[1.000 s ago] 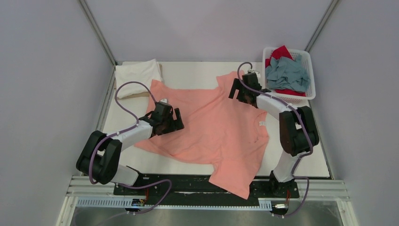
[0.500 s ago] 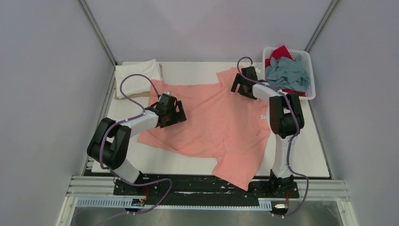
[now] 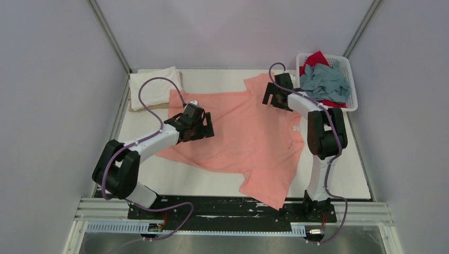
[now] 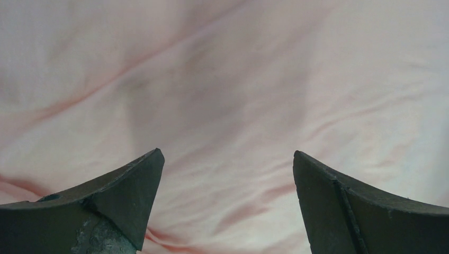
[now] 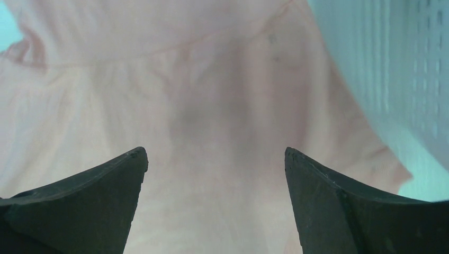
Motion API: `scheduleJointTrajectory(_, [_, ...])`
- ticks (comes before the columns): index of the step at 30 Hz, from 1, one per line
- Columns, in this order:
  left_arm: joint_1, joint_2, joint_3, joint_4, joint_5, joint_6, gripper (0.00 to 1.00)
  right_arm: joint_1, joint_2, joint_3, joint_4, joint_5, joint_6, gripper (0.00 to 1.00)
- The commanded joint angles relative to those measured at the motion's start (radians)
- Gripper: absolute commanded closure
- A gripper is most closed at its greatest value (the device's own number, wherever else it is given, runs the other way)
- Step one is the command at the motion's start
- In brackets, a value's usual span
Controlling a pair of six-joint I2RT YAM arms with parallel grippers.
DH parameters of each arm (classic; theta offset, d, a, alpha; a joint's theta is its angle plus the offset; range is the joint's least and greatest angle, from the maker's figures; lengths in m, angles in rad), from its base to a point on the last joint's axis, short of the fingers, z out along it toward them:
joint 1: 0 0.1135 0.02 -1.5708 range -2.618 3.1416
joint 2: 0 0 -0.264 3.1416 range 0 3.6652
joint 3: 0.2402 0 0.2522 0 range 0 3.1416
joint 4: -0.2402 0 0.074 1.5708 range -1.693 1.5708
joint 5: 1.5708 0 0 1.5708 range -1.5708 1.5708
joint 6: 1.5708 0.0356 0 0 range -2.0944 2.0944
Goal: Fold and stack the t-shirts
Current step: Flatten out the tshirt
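A salmon-pink t-shirt [image 3: 249, 135] lies spread and wrinkled across the table, one sleeve hanging over the near edge. My left gripper [image 3: 204, 125] is open over the shirt's left part; its wrist view shows only pink cloth [image 4: 227, 106] between the wide-apart jaws. My right gripper [image 3: 271, 96] is open over the shirt's far right sleeve, and pink cloth [image 5: 212, 106] lies below it. A folded white t-shirt [image 3: 153, 87] lies at the far left corner. A grey-blue t-shirt [image 3: 324, 83] and a red t-shirt [image 3: 316, 58] are bunched in the basket.
A white lattice basket [image 3: 352, 84] stands at the far right corner, and its wall shows in the right wrist view [image 5: 392, 63]. A thin tan board [image 3: 138, 107] edge peeks from under the folded white shirt. Grey walls enclose the table on three sides.
Both arms reached farther away from the bases over the pink shirt. The left gripper moved up and right; the right gripper moved toward the far sleeve. The shirt shifted slightly away from the near edge.
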Motion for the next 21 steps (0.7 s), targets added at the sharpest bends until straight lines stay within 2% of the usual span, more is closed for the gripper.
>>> scheduleJointTrajectory(1, [-0.068,-0.152,-0.044,-0.073,-0.059,-0.050,0.00,0.101,-0.211,-0.103,-0.013,0.027,-0.008,0.00])
scheduleJointTrajectory(6, [-0.089,-0.194,-0.146,-0.048,-0.064,-0.098,0.00,0.214,-0.330,-0.275,-0.002,0.015,0.072,0.00])
scheduleJointTrajectory(10, [-0.089,-0.147,-0.145,-0.027,-0.116,-0.108,0.00,0.303,-0.363,-0.410,0.043,-0.017,0.114,0.00])
scheduleJointTrajectory(16, [-0.088,-0.093,-0.124,-0.158,-0.177,-0.167,0.00,0.321,-0.370,-0.550,0.054,-0.001,0.187,0.00])
scheduleJointTrajectory(21, [-0.089,-0.184,-0.204,-0.354,-0.246,-0.281,0.00,0.303,-0.363,-0.603,0.055,0.026,0.214,0.00])
